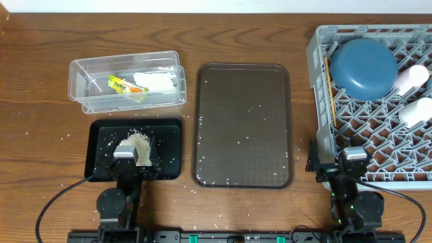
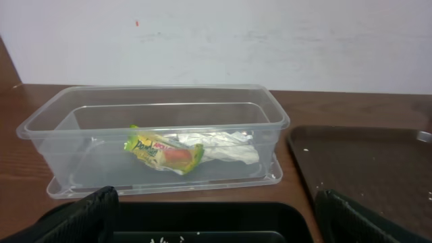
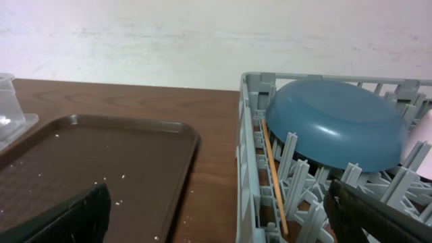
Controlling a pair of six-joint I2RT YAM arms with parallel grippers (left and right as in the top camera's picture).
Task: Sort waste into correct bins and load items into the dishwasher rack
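A yellow-green wrapper and a crumpled white napkin lie in the clear tub. A rice pile sits in the black tray. My left gripper hovers open over that tray, empty. The grey rack holds an upturned dark-blue bowl, a pink cup, a white cup and chopsticks. My right gripper stands open, empty, astride the rack's near-left wall.
The brown serving tray lies between the bins and the rack, with stray rice grains on it. More grains are scattered on the wooden table near the front edge. A white wall rises behind the table.
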